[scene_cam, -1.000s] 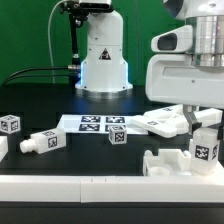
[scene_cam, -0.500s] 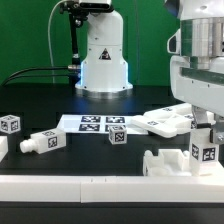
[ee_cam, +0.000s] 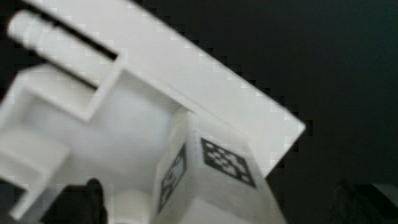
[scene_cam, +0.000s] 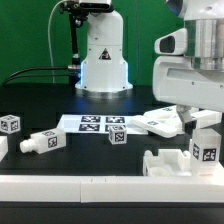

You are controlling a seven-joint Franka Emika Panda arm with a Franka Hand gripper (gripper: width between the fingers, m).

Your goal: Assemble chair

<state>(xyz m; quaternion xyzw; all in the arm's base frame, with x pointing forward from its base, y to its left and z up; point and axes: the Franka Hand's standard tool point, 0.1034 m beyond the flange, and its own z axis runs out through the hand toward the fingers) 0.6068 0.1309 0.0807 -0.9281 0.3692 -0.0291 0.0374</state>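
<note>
The gripper (scene_cam: 201, 118) hangs directly above a chunky, tag-marked white plastic chair block (scene_cam: 205, 148), its jaws about three-quarters open, whether they are moving I cannot tell, with a smooth flat slab (scene_cam: 160, 122) tilted just beside it.

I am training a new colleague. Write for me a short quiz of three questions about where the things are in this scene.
1. True or false: in the exterior view, the marker board lies in front of the white robot base.
2. Where is the small tagged cube in the exterior view? A) at the far left B) at the far right C) on top of the robot base
3. Fill in: the flat chair slab lies to the exterior view's ____ of the marker board.

Key: 1 true; 2 A; 3 right.
</note>
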